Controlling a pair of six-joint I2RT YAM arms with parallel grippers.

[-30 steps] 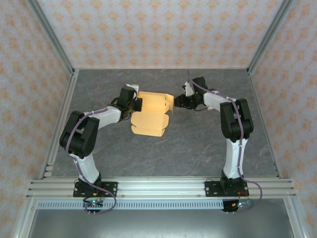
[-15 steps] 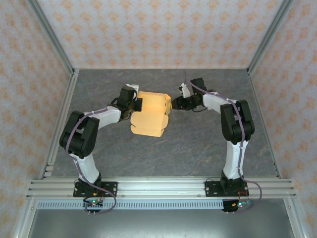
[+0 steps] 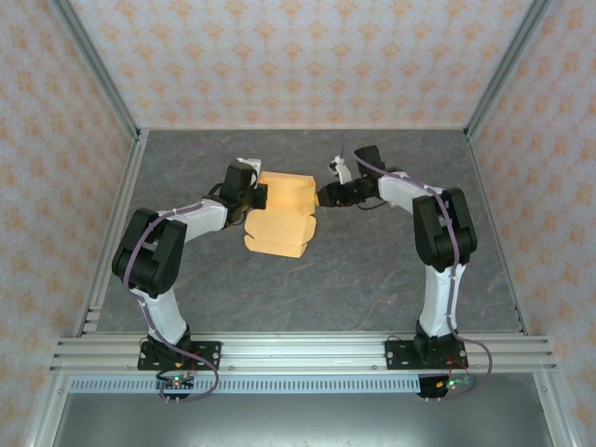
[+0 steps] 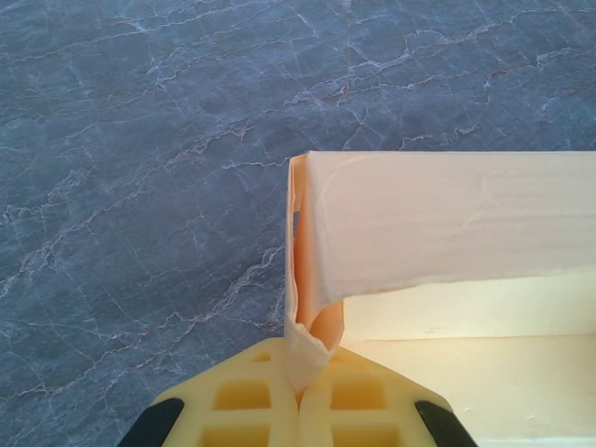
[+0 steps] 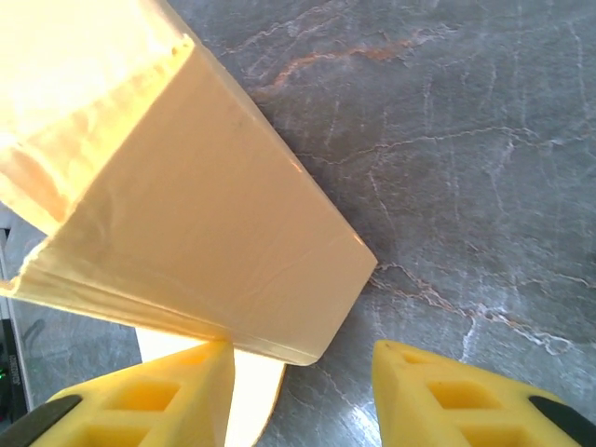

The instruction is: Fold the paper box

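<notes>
The paper box, light orange-tan cardboard, lies half folded at the middle of the dark table, with a raised back part and a flat flap toward the front. My left gripper is at its left end, shut on a thin side flap; the raised wall stretches off to the right. My right gripper is at the box's right end, open. The box's end panel fills the upper left of the right wrist view. Its lower corner hangs between the yellow fingers, and the left one touches its edge.
Grey marbled tabletop surrounds the box, with free room in front and to the right. Aluminium frame rails run along the near edge, and patterned walls close the back and sides.
My right gripper has moved left against the box's right end, and the side flap that stuck out there now stands close against the box. The left gripper has kept its hold.
</notes>
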